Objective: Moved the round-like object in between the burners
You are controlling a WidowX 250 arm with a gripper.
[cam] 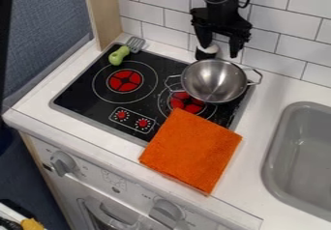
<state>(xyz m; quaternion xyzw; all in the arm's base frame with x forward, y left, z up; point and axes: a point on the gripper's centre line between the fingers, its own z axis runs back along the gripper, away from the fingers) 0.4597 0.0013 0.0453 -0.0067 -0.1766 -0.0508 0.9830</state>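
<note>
Cloth [191, 151], square and orange, covers the near right corner of the flat black stove [81, 96] and some white desk [253, 127]. Beyond it, the round, silver metal bowl [215, 81] sits at the stove's right, partly over a red burner [184, 102]. My black pincer [220, 49] hangs near its far rim, fingers apart.
</note>
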